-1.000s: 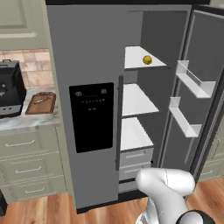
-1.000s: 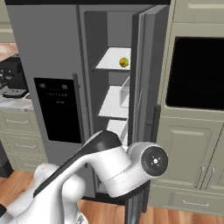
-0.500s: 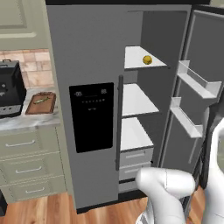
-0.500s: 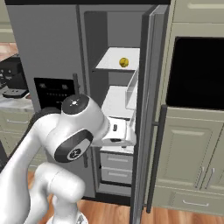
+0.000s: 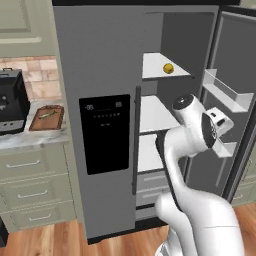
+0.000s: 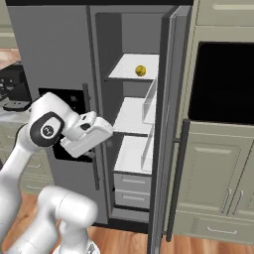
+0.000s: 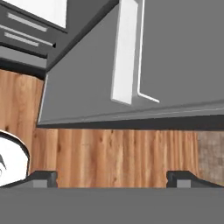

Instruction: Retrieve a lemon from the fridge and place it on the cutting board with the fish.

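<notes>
The grey fridge (image 5: 95, 60) has its right door (image 6: 167, 124) swung open. The lemon (image 5: 168, 68) sits on the top white shelf, also visible as the lemon (image 6: 140, 71) in the right base view. My hand (image 6: 88, 135) hangs in front of the middle shelves, well below the lemon. It points down toward the floor and the door's lower edge (image 7: 131, 120). The gripper (image 7: 113, 179) is open, its fingertips (image 7: 43, 177) wide apart with nothing between them. The reddish-brown cutting board (image 5: 46, 118) lies on the counter to the left, with the slender greenish fish (image 5: 47, 114) on it.
A black coffee machine (image 5: 10, 102) stands left of the board. The fridge's door shelves (image 5: 227, 92) jut out at the right, close to my arm. Pale green drawers (image 5: 30, 187) sit under the counter, and a dark oven (image 6: 223, 82) lies right of the fridge.
My arm has risen from low by the base and swung up in front of the open fridge compartment. The lemon and board have stayed put, but the door has swung further open.
</notes>
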Robot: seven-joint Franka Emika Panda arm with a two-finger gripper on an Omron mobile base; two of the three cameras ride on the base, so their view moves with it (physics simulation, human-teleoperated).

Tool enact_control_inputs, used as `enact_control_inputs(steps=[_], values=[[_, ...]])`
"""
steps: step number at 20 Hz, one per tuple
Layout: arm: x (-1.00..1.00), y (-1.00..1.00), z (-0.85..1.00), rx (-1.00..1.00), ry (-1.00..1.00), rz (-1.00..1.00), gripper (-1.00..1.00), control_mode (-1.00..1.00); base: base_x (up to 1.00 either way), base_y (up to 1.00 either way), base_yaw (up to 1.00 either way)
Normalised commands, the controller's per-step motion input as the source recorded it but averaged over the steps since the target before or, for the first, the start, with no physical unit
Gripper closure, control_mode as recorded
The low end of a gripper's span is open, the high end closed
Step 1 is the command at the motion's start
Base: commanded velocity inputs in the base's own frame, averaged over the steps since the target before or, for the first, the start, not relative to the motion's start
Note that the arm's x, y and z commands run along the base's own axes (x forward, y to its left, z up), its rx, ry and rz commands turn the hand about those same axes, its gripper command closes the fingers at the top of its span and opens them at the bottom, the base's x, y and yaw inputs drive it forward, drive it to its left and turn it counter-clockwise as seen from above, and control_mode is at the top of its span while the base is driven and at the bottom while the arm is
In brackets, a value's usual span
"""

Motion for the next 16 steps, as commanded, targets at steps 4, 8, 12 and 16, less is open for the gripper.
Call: enact_control_inputs(steps=[4,8,12,16], values=[[0.96,0.98,-0.22,0.03,-0.01,-0.02,-1.00,-1.00,0.00,0.00,0.00],[0.92,0.81,-0.04,0.13,-0.03,-0.03,-1.00,-1.00,0.00,0.00,0.00],[0.43,0.10,0.00,0.18,-0.08,-0.04,-1.00,-1.00,0.00,0.00,0.00],[0.18,0.20,-0.01,0.39,-0.11,-0.05,-1.00,-1.00,0.00,0.00,0.00]])
